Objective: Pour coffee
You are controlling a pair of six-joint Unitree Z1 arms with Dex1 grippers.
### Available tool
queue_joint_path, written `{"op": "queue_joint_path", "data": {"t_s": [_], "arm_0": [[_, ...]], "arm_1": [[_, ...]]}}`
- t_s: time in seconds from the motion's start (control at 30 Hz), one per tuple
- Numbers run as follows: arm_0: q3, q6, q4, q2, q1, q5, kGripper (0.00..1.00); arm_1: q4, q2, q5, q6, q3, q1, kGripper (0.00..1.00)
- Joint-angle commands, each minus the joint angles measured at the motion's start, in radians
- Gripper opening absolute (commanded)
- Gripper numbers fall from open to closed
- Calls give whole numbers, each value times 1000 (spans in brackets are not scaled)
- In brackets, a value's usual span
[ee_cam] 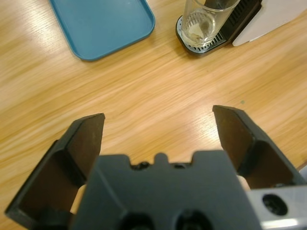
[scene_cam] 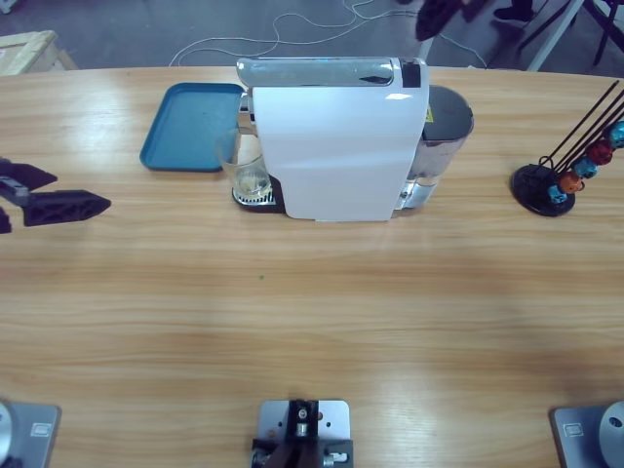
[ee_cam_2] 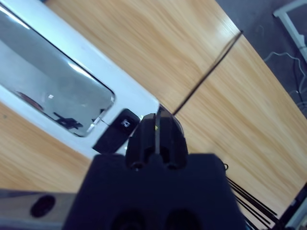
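- Fingers of the left gripper (ee_cam: pixel 158 136) spread wide apart, nothing between them, hovering over bare worktop (scene_cam: pixel 312 312); aimed toward the glass, likely staged for a later reach to it.
- In the high view the left gripper (scene_cam: pixel 60 207) sits at the left edge, well apart from the machine.
- Right gripper (ee_cam_2: pixel 157 139): fingers pressed together, empty, tip just over the top of the coffee machine (scene_cam: pixel 336 146), beside a small black button (ee_cam_2: pixel 117 134). Closed fingers make a single point, so probably placed to press the button or top control; contact cannot be confirmed.
- Right arm barely visible in the high view, only a dark shape at the top edge behind the machine.
- Clear glass tumbler (scene_cam: pixel 244 168) stands upright on the machine's drip tray (ee_cam: pixel 201 45), under the spout side, positioned to catch the brew.
- Coffee (ee_cam: pixel 197 29): no clear brown layer visible; glass bottom looks pale, near empty or just a thin film. Judged: brewing not started or barely begun.
- Blue tray (scene_cam: pixel 190 127) lies empty on the worktop, just beside the glass, likely the drop-off spot.
- Capsule rack (scene_cam: pixel 565 166) with coloured capsules stands at far right, well apart, untouched.
- Risk: off-centre press could miss the button.
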Motion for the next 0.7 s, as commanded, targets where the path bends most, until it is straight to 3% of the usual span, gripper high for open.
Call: {"op": "queue_joint_path", "data": {"t_s": [0.03, 0.7], "arm_0": [[27, 14, -27, 31, 7, 1, 968], [37, 20, -41, 37, 7, -5, 968]], "arm_1": [[66, -1, -26, 41, -1, 0, 0], [87, 45, -4, 65, -75, 70, 0]]}}
